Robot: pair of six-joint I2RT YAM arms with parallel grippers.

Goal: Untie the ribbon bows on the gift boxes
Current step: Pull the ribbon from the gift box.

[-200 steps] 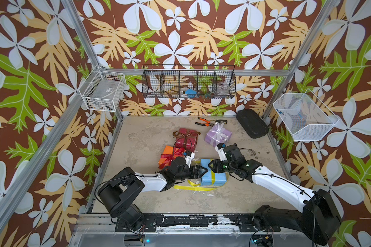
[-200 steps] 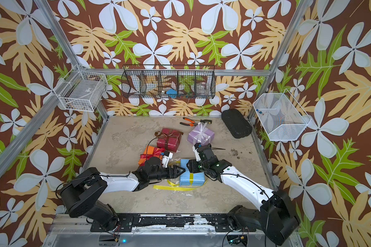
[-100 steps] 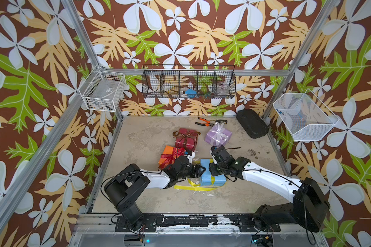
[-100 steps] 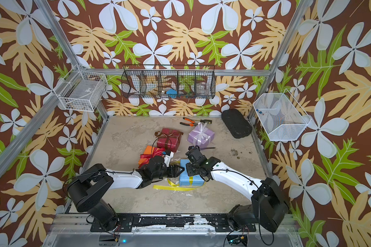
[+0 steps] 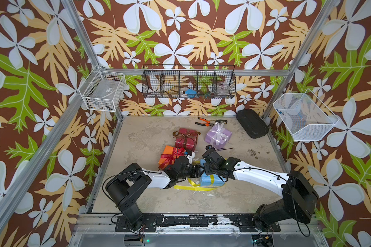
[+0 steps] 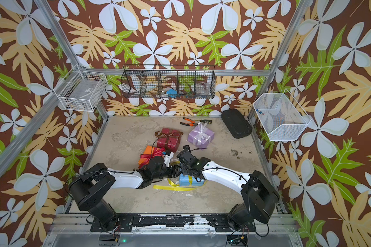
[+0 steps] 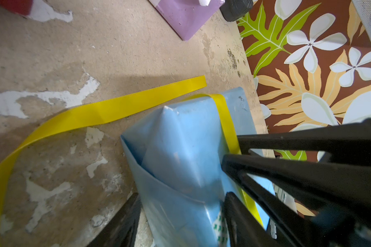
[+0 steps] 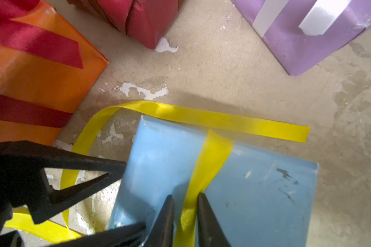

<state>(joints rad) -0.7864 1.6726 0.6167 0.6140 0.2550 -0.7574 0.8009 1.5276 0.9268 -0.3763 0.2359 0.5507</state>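
Right claw (image 8: 185, 198): two black fingertips stand close together with the yellow ribbon (image 8: 208, 162) bunched and narrowed between them.
Light blue box (image 8: 255, 192): lies on the surface, its top scuffed with dark marks, with one ribbon band running across it.
Ribbon tails: one lies flat on the surface along the box's far edge; another curls off beside the box, under the left claw.
Left claw (image 8: 135, 197): black, with open triangular fingers; one tip is at the blue box's side, the other over its top.
Orange box (image 8: 41, 81): just beside the blue one, crossed by a red ribbon (image 8: 36, 45).
Dark red box (image 8: 141, 19): only a corner shows.
Lilac box (image 8: 304, 45): carries a white ribbon (image 8: 268, 17).
Surface (image 8: 234, 85): beige, chipped white in patches.
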